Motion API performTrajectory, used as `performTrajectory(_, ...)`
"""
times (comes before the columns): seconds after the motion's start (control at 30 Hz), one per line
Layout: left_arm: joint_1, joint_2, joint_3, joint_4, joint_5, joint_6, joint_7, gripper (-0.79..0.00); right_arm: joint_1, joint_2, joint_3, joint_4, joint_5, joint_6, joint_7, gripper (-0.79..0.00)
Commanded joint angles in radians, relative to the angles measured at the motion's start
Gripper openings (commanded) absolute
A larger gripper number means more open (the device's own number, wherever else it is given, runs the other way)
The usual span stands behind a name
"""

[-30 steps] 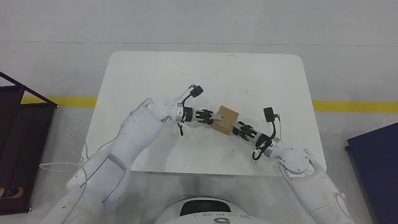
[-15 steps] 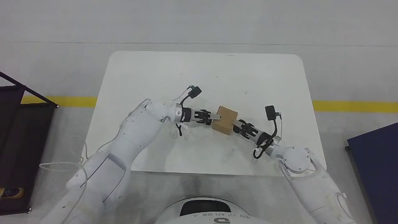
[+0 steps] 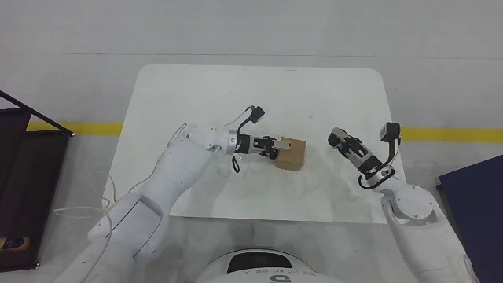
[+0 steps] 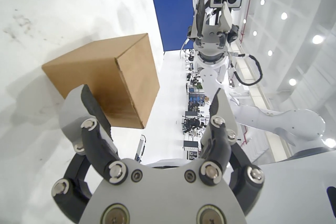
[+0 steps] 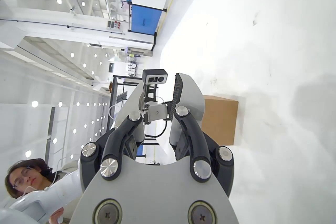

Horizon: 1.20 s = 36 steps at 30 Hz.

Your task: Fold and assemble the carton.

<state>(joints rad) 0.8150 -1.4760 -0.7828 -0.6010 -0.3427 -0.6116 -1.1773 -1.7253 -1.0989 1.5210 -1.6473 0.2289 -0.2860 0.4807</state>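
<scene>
The right hand (image 3: 343, 141) has let go of the carton (image 3: 290, 153) and drawn back toward the table's (image 3: 196, 94) right side. The left hand (image 3: 271, 146) has stayed at the carton's left face. The carton has shifted slightly to the right.

The carton now stands as a closed-looking cube near the middle of the table, resting on the surface with neither hand holding it. In the left wrist view the left hand (image 4: 151, 91) is spread wide, one finger (image 4: 86, 101) right against the carton (image 4: 105, 78); we cannot tell if it presses. The right hand (image 5: 160, 88) stands well apart, its fingers parted around nothing.

We judge the main risk to be sliding. With nothing bracing the far side, a push from the left finger could skid or tip the light carton. A flap on a face we cannot see might also spring open.

The carton (image 5: 220, 120) faces we see are plain brown, with no label or writing.
</scene>
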Motion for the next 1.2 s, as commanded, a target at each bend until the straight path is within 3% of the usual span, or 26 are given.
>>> performTrajectory(0.0,0.002,-0.006,0.006,-0.008,-0.021,0.006,-0.029,0.000,-0.012,0.000,0.012,-0.009,0.020,-0.012,0.005,-0.523)
performTrajectory(0.13,0.000,-0.012,-0.009,-0.021,-0.111,0.018,-0.049,0.000,-0.033,0.000,0.022,-0.038,0.083,-0.042,0.046,-0.566)
performTrajectory(0.2,-0.010,-0.002,-0.030,-0.011,-0.119,0.003,-0.034,0.000,-0.043,0.000,0.014,-0.064,0.094,-0.054,0.074,-0.671)
performTrajectory(0.23,-0.016,0.007,-0.047,-0.003,-0.120,-0.011,-0.020,0.000,-0.046,0.000,0.004,-0.077,0.088,-0.057,0.093,-0.785)
performTrajectory(0.4,-0.021,0.082,-0.154,-0.036,-0.042,-0.076,0.045,0.000,-0.027,0.000,-0.068,-0.110,-0.020,-0.042,0.166,-0.785)
performTrajectory(0.57,0.053,0.166,-0.283,-0.196,0.072,-0.042,0.066,0.000,0.047,-0.008,-0.157,-0.061,-0.196,-0.012,0.118,-0.785)
performTrajectory(0.83,0.053,0.166,-0.283,-0.196,0.072,-0.042,0.066,0.000,0.117,-0.019,-0.228,0.007,-0.346,0.013,0.020,-0.785)
performTrajectory(1.17,0.053,0.166,-0.283,-0.196,0.072,-0.042,0.066,0.000,0.146,-0.020,-0.260,0.042,-0.463,0.072,0.014,-0.785)
